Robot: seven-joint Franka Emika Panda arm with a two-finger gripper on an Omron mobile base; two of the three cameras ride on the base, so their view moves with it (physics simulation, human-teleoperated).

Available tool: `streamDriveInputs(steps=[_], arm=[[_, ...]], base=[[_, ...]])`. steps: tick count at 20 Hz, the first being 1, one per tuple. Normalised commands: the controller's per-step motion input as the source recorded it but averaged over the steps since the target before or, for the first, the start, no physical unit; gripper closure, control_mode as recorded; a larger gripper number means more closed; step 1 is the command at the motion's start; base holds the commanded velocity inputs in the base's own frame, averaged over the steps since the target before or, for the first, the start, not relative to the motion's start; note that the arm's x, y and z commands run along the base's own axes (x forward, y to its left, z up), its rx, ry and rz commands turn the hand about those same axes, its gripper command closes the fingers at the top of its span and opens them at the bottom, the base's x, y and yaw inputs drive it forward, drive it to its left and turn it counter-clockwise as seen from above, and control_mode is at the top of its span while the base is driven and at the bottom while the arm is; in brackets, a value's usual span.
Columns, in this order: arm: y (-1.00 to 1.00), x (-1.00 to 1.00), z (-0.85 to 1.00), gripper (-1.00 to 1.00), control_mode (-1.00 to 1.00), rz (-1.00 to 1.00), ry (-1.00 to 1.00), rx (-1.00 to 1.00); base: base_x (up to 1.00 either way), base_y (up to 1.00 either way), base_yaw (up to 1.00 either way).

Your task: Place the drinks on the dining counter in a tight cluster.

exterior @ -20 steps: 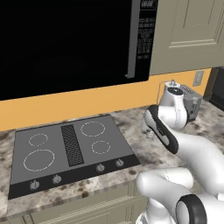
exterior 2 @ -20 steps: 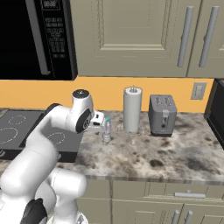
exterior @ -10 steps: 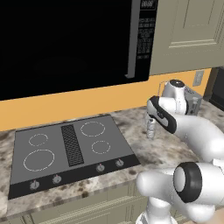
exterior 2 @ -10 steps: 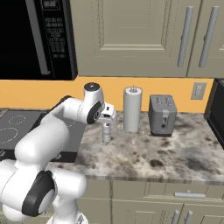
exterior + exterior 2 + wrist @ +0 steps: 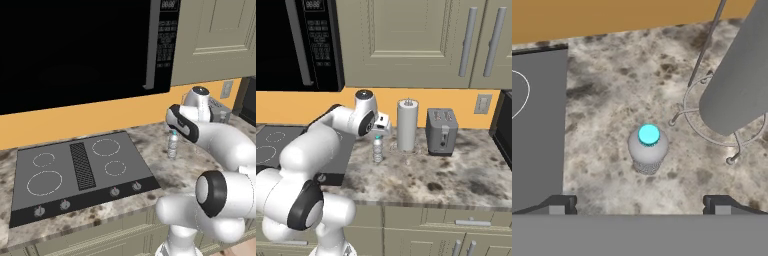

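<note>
The small clear water bottle with a blue cap stands upright on the speckled marble worktop, just right of the black stovetop. In the left base view the bottle rises beside the white forearm. My gripper hangs above and short of the bottle and points forward and down at it. Its fingers are spread wide and hold nothing, as the hand view shows. The wine bottle, the juice bottle and the dining counter are out of view.
A paper towel roll on a wire stand is close to the bottle's right, and a grey toaster stands beyond it. A black microwave and cabinets hang overhead. An orange wall backs the worktop.
The hand has risen from beside the bottle and moved to the right. The bottle has not moved.
</note>
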Motion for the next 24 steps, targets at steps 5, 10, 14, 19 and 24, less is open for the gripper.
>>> streamDriveInputs(steps=[5,10,14,19,24], arm=[[0.00,0.19,-0.21,-1.00,-1.00,0.00,-0.07,0.00],[0.00,0.09,-0.13,-1.00,-1.00,0.00,-0.05,-0.01],[0.00,0.28,0.00,-1.00,-1.00,0.00,-0.02,0.00],[-0.04,0.17,-0.02,-1.00,-1.00,0.00,0.02,0.00],[-0.02,0.16,0.00,-1.00,-1.00,0.00,0.12,-0.01]], base=[[0.00,0.00,0.00],[0.00,0.00,0.00],[0.00,0.00,0.00],[0.00,0.00,0.00],[0.00,0.00,0.00]])
